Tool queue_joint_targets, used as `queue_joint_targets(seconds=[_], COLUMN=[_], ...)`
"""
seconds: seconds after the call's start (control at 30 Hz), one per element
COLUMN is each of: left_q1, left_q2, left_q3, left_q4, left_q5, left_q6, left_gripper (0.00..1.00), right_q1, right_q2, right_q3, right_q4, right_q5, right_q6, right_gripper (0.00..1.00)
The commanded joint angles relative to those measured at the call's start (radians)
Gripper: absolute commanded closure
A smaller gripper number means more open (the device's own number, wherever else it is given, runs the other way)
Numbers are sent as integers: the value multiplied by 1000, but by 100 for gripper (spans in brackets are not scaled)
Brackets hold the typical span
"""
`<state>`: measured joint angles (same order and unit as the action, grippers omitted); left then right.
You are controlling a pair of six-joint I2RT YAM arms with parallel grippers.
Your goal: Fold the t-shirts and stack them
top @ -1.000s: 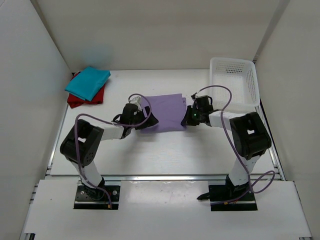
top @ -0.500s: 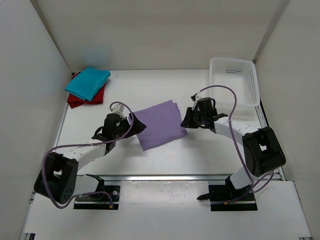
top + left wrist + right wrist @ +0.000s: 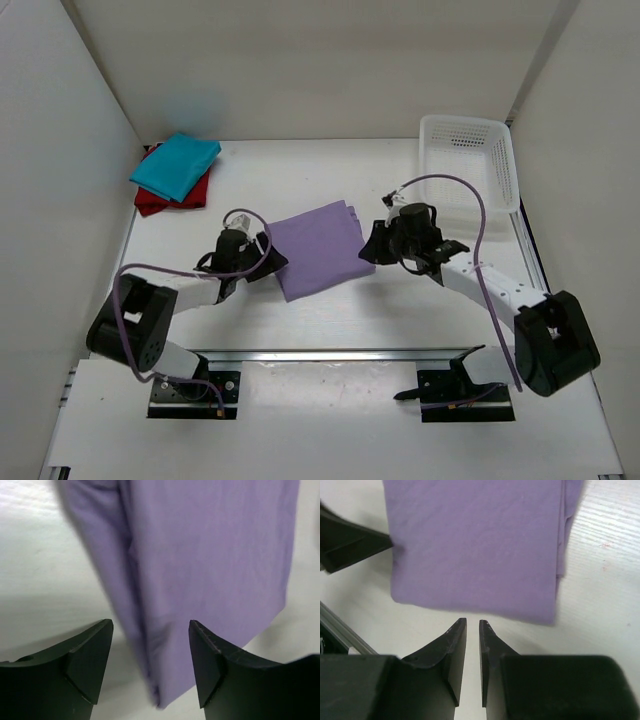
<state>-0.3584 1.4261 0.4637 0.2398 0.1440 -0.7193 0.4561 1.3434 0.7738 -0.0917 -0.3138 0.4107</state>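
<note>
Left end effector (image 3: 150, 670) gapes over lavender shirt (image 3: 320, 247); right (image 3: 470, 645) nearly closed, empty.

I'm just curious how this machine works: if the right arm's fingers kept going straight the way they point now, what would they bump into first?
Most likely the folded lavender shirt. The right gripper points at its near edge, with a strip of bare table between them. Height is hard to judge, so it may slide over the cloth.
</note>
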Motion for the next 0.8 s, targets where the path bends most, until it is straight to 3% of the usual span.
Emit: queue_joint_targets(seconds=[0.0,0.17,0.37,0.6,0.77], left_q1=[-37,-65,-62,-1,149], left_q2=[140,255,356,463,580], left_q3=[27,171,396,904,1326], left_q4=[9,18,-37,-310,-520], left_q5=[17,3,-29,-44,-30], left_q6=[-37,-57,-19,131,219], left_gripper=[29,69,99,100,100], right_q1=[16,19,9,-75,-102], right_q2=[-81,-167,-222,-225,-204], right_q3=[-56,-119,-180,-231,-220], right_q4=[36,64,108,147,145], right_q5=[12,-28,-57,-103,-125], right_q6=[0,22,59,74,74], right_gripper=[84,85,85,85,86])
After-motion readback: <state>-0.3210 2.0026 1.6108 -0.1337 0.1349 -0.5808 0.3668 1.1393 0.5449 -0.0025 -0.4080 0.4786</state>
